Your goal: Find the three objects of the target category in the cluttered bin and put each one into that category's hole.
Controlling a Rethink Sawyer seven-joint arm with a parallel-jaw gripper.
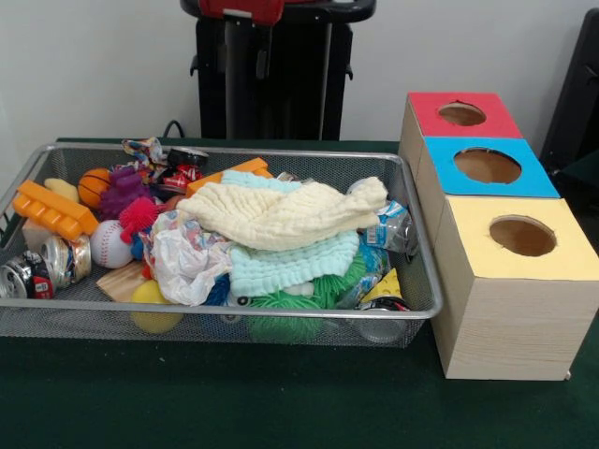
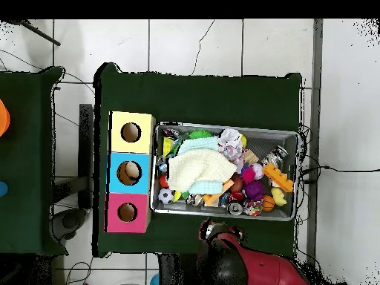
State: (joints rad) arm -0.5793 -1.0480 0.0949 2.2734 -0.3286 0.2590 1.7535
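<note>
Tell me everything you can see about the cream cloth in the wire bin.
The cream cloth is soft, waffle-textured fabric, crumpled and draped across the top of the clutter in the middle of the wire bin. It lies over a pale mint cloth of similar weave, with one end bunched toward the boxes' side. Overhead it shows as a pale patch at the bin's centre. Nothing grips it.

Silvery wire-mesh metal bin (image 1: 416,281); soft waffle-textured cream cloth (image 1: 281,213) (mint one (image 1: 295,265) beneath); crumpled white paper (image 1: 187,265); matt wood-grain boxes (image 1: 510,327); matt green table (image 1: 234,402).
</note>
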